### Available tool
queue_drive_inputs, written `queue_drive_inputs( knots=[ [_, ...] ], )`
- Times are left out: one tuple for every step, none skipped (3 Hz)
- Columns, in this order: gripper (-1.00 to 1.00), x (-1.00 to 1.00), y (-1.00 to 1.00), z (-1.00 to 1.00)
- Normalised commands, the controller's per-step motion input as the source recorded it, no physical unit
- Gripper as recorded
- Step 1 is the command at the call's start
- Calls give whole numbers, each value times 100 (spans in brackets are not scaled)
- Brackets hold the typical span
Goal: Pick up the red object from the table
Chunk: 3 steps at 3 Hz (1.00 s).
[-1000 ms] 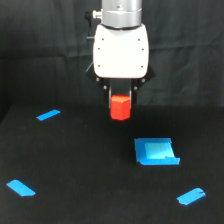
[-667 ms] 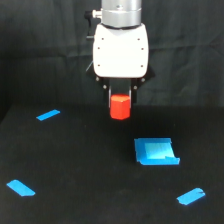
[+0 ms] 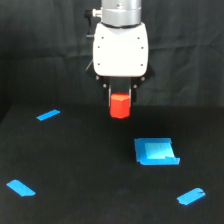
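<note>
The red object is a small red-orange block held between the fingers of my gripper, under the white gripper body. The gripper is shut on it and holds it lifted above the black table. The block's top sits between the dark fingers. It hangs over the table's far middle part.
A blue square patch lies on the table to the exterior view's right of the block. Blue strips lie at the left, the near left and the near right. A black curtain hangs behind.
The gripper and the red block hold almost the same place; any rise is too slight to tell.
</note>
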Motion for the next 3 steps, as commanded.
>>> queue_drive_inputs(
  knots=[
    [-100,1,5,4],
    [-100,1,4,5],
    [-100,1,4,5]
  ],
)
